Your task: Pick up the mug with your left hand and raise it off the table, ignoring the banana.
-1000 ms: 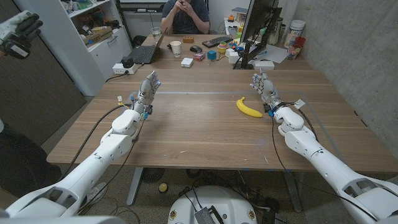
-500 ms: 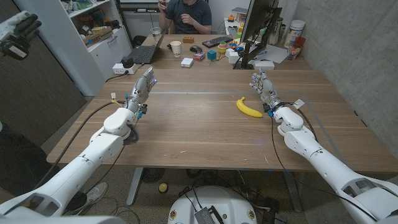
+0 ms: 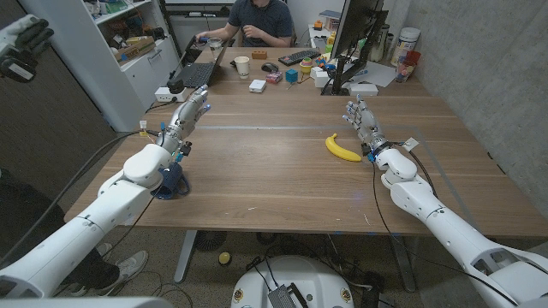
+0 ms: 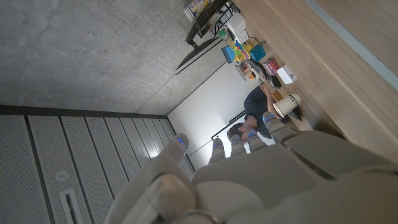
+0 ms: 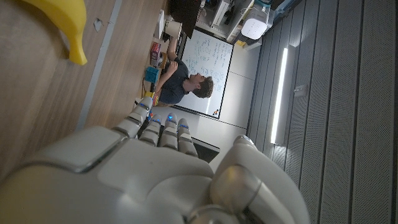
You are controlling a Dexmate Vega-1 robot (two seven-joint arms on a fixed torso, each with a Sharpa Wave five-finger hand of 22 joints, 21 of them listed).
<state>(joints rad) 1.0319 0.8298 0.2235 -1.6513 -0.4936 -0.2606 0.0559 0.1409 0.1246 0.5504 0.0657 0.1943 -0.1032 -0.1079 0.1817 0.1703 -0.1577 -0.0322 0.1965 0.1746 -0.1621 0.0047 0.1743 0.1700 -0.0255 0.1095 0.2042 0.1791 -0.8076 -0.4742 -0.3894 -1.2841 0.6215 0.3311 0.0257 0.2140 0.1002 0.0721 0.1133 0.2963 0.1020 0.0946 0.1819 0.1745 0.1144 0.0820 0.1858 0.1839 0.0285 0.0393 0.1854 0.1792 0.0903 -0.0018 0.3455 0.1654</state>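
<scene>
1. Office room, concrete wall on the right, shelving on the left. A wooden table [image 3: 274, 184] runs across the head view. Its far end is cluttered with a laptop [image 3: 199, 73], a paper cup [image 3: 242, 66] and a monitor [image 3: 355, 34]. A person [image 3: 257, 17] sits behind that clutter.
2. Left arm comes in low over the table's left side, and the forearm crosses right above the mug.
3. Left hand [image 3: 188, 113]: fingers straight and a bit apart, pointing at the far end, holding nothing. It sits well past the mug, on the far side of it.
4. Right hand [image 3: 361, 118]: fingers up and loosely apart, nothing in it, just beside the banana [image 3: 342, 149]. Parked there, and it should stay out of this.
5. Mug [image 3: 171, 183]: dark blue, on the table near the left edge, partly hidden under the left wrist. Can't tell which way the handle faces.
6. Step in hand, as I read it: approach, no contact yet. My take on doing it well:
   - Draw the hand back toward the robot until the palm is level with the mug body.
   - Keep the fingers wide and come in from the side.
   - Wrap the body before closing, then lift straight up.
7. Risk: the forearm or cable clips the mug during the pull-back and tips it near the edge. Lift the wrist clear first.
</scene>
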